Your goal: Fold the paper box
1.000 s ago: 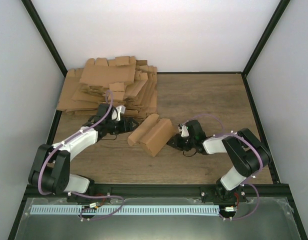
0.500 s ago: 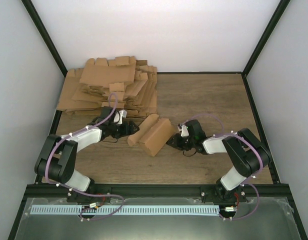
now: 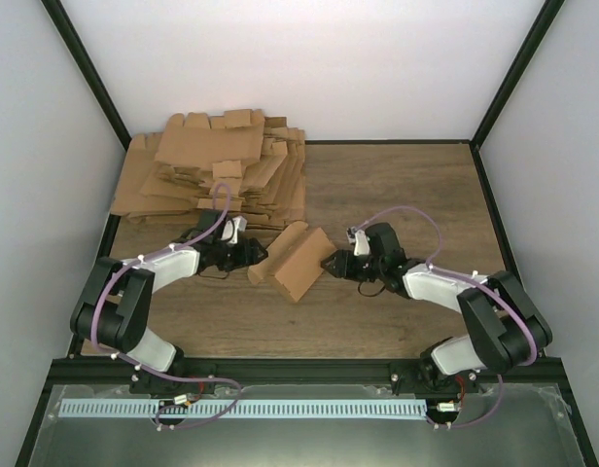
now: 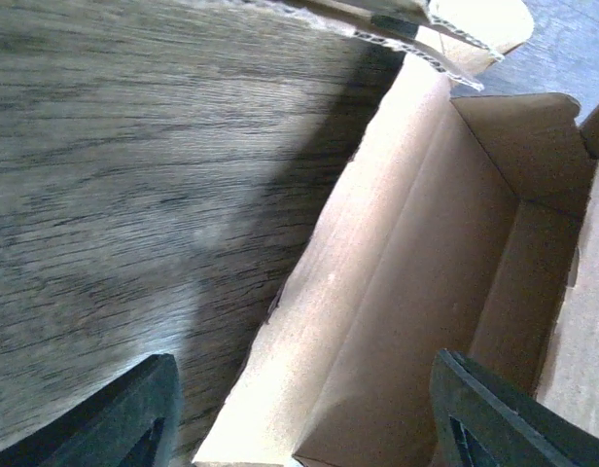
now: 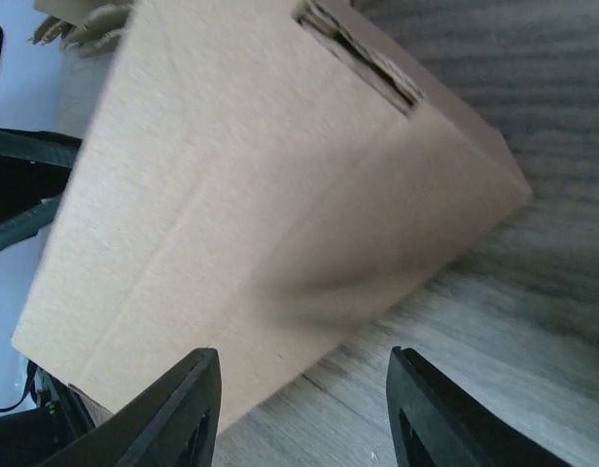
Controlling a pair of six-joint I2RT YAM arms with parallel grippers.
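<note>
The paper box (image 3: 298, 261) is a brown cardboard carton, partly formed, lying on the wooden table between the two arms. My left gripper (image 3: 258, 251) is open at its left end, where the left wrist view shows the open inside of the box (image 4: 416, 292) and a flap between the jaws. My right gripper (image 3: 335, 265) is open at the box's right side; the right wrist view shows the closed outer wall (image 5: 241, 195) just ahead of the fingertips. Neither gripper holds the box.
A big pile of flat brown cardboard blanks (image 3: 217, 170) lies at the back left, just behind the left arm. Black frame posts and white walls bound the table (image 3: 416, 195).
My left gripper has come down to the box's left end. My right gripper has risen and opened, and the box lies where it was.
</note>
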